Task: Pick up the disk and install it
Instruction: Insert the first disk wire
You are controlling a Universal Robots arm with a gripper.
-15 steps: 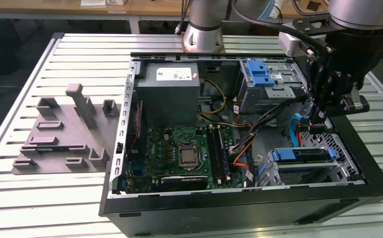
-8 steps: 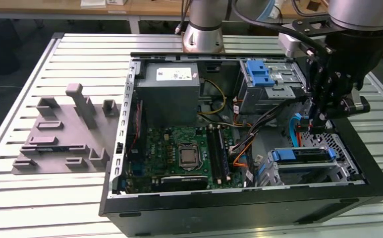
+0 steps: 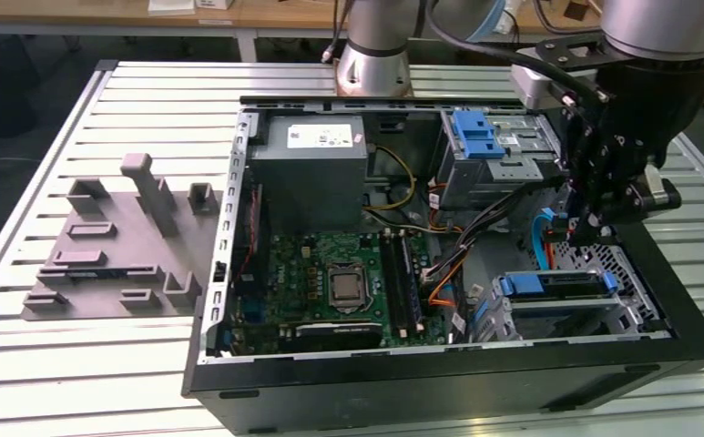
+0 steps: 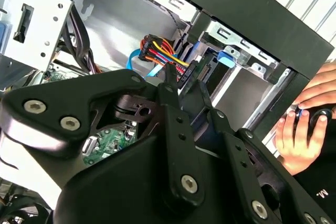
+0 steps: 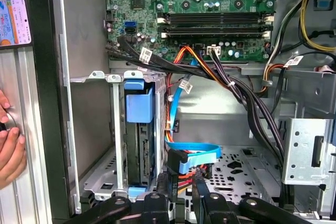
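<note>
Disk (image 3: 552, 284) is sitting in the small metal bay (image 3: 580, 317) in the corner of the PC case (image 3: 449, 387) that's at the exterior view's right. Its blue plastic end faces up. In the first wrist view the disk (image 5: 139, 129) stands on edge between the bay's metal walls.

Going from the exterior view's left:
- A grey plastic fixture plate (image 3: 121, 241) lies flat on the slatted metal table (image 3: 24, 364), just beside the case.
- Then there's the open case itself, lying on its side. The grey power supply box (image 3: 315, 168) sits at the far end and the green motherboard (image 3: 327, 282) is in front of it.
- Further over is the drive cage with the blue latch (image 3: 488, 137). Black and orange cables run down from it toward the bay.
- A blue flat cable (image 5: 198, 153) loops across the case floor near the disk.

The gripper (image 3: 583, 238) hangs down inside the case by its wall at the exterior view's right, between the latch cage and the disk. It's close to the disk. The gripper is partly open, but honestly I can't tell from any angle if it's touching anything.

Outside the case wall, a person's hand (image 4: 302, 129) rests on the table, with a phone (image 5: 16, 22) lying nearby.
</note>
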